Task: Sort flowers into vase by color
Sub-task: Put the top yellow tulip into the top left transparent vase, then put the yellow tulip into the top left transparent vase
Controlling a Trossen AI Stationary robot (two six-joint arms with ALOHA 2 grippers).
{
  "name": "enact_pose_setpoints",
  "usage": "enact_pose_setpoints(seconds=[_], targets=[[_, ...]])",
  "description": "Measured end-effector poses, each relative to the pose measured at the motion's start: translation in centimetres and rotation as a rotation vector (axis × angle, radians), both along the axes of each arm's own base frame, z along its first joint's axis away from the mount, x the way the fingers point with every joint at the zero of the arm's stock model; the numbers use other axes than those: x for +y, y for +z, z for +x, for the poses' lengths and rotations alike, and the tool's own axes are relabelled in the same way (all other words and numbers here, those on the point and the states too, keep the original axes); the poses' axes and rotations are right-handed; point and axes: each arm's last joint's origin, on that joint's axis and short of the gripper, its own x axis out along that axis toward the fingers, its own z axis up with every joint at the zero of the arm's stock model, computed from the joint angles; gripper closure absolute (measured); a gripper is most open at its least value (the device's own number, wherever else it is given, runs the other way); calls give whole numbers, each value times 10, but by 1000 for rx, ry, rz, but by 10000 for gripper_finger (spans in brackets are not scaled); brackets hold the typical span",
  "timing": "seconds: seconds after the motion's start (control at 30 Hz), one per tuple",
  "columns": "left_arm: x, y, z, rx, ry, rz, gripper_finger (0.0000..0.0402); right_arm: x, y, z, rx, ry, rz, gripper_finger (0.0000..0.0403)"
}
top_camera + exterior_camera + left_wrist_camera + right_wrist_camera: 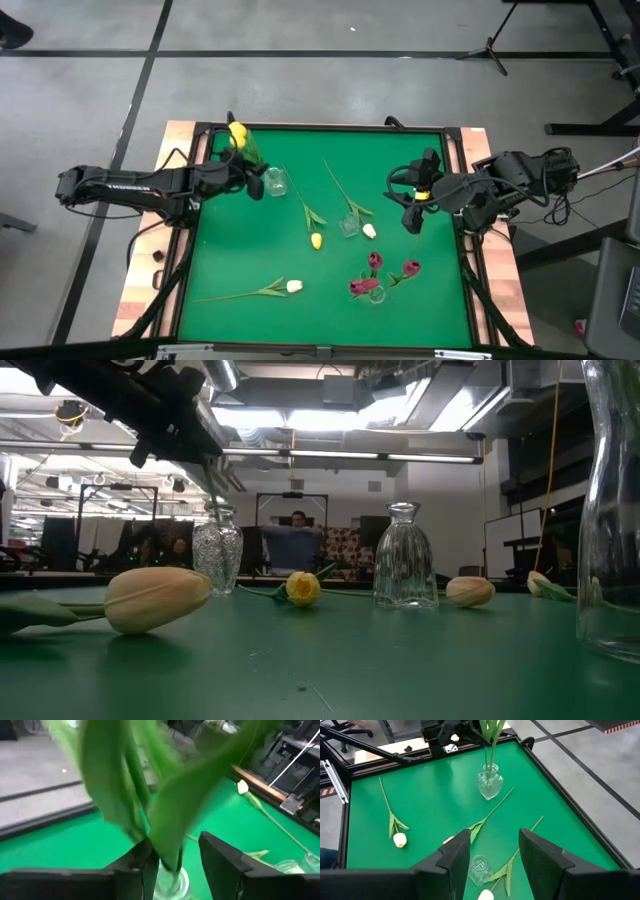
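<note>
Green felt covers the surface (240, 260), which has a wooden border and stands on a grey floor. At its far left corner stands a small glass vase (276, 181), and two yellow tulips are in it, their heads leaning out over the border. The left gripper (258, 184) is just beside this vase; in the left wrist view its jaws are spread, with the green stems and leaves (150, 795) between them and the vase mouth (172, 882) below. From these pictures one cannot tell if a finger touches the stems.

Near the middle lies a third yellow tulip (316, 240), and close to it a second vase (349, 225) with a cream tulip (369, 231) just beside it. Another cream tulip (294, 286) lies near the front left. At the front right, a third vase (376, 294) stands among three dark red tulips (374, 261).

The right gripper (413, 215) hangs over the right side of the surface, jaws spread and holding nothing; the second vase (479, 868) shows between them, lower down.

In the low view a person (293, 545) stands far behind the surface.
</note>
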Motion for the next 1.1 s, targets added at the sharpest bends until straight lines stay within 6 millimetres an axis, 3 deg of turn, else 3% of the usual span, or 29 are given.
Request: enact_pose_setpoints(seconds=[0.7,1.0,1.1], targets=[[-19,-7,-28,110,-81,-96,266,0,-3,-1,14,-20,22,235],[-40,-12,-30,148,-244,-177,266,2,-30,8,82,-73,-19,235],[-49,-13,-30,140,-301,-203,266,0,-39,20,87,-116,-12,235]])
